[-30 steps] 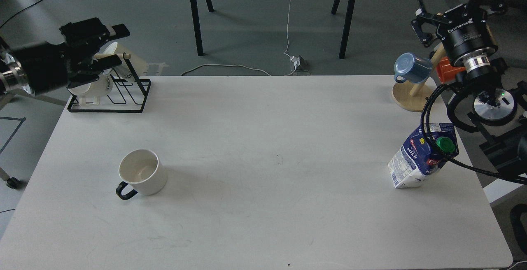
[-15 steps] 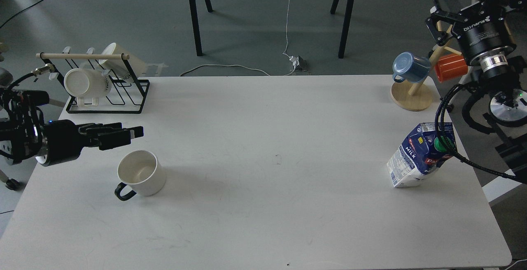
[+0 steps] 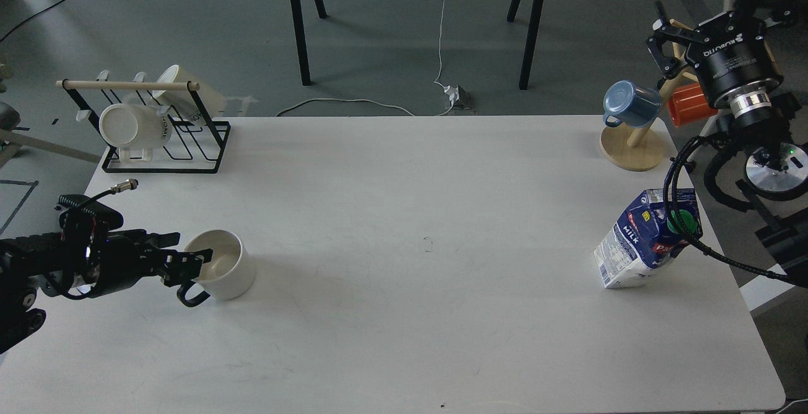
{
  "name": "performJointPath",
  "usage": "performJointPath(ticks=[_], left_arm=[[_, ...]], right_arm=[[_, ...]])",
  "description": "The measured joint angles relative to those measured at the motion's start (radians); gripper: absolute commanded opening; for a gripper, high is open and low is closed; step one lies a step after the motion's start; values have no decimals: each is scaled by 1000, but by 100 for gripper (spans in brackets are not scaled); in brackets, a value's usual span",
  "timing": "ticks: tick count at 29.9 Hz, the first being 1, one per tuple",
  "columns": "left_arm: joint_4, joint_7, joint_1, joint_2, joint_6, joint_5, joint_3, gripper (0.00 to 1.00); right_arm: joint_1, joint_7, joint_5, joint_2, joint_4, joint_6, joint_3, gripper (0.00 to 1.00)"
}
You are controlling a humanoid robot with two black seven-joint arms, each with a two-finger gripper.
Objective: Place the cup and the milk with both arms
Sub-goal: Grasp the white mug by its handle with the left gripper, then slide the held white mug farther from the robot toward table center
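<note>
The cup, white with a black handle pointing front-left, stands upright on the table's left side. My left gripper comes in low from the left. It is open, with its fingertips at the cup's left rim, the lower one reaching over the rim. The milk, a blue and white carton with a green cap, stands near the right edge, with a black cable crossing in front of it. My right gripper is open and empty, high at the far right, well behind the milk.
A black wire rack with white mugs stands at the back left. A wooden mug tree holds a blue mug and an orange mug at the back right, close under my right gripper. The white table stretches between cup and milk.
My left gripper has dropped from the rack at the back left down to the cup's left rim. My right gripper shifted slightly at the far right. Cup and milk have not moved.
</note>
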Motion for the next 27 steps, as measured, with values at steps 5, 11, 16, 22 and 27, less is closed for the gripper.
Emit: performJointPath(ticks=[5,11,16,22,27], left_arm=[[3,2,-1,-5,3,2,-6,5],[3,-5,-5,-5,-2,4,1,1],[-28,-10,-19,-2,-9,6,1,0],[-147,-8,-144,1,-135,6,-3,0],[-238,57,-251,-103,-326,5,-8,0]], right_arm=[[0,0,-1,-2,0,0,-1,100],[-1,-2,-5,0,-2,0,-5,100],[-1,-1,-7,-1,-2,0,-5,100],[2,-1,-6,-3,1,0,-2,100],[16,-1,-5,-3,2,0,1,100]])
